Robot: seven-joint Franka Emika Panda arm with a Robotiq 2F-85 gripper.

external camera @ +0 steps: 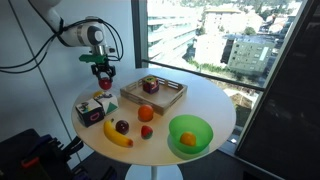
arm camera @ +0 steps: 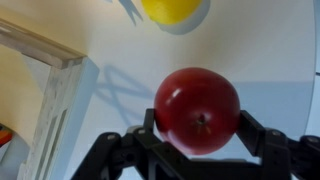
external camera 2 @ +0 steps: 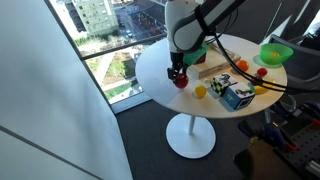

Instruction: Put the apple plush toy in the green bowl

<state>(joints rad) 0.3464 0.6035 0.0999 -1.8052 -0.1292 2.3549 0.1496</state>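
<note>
Apple: the red plush apple (arm camera: 197, 108) sits in the gripper (arm camera: 197, 128), its dark stem end facing the wrist camera.
Gripper: still wide on the apple, one finger (arm camera: 262, 140) pressed to each side.
Place: over the white round table (external camera: 200, 100), near its edge and beside the wooden tray (arm camera: 55, 60); contact with the tabletop cannot be told.
Bowl: the green bowl (external camera: 198, 126) stands upright at the far side of the table, well apart from the apple, with an orange round thing (external camera: 188, 141) inside.
Nearby: a yellow fruit (arm camera: 172, 8) lies just beyond the apple.
</note>
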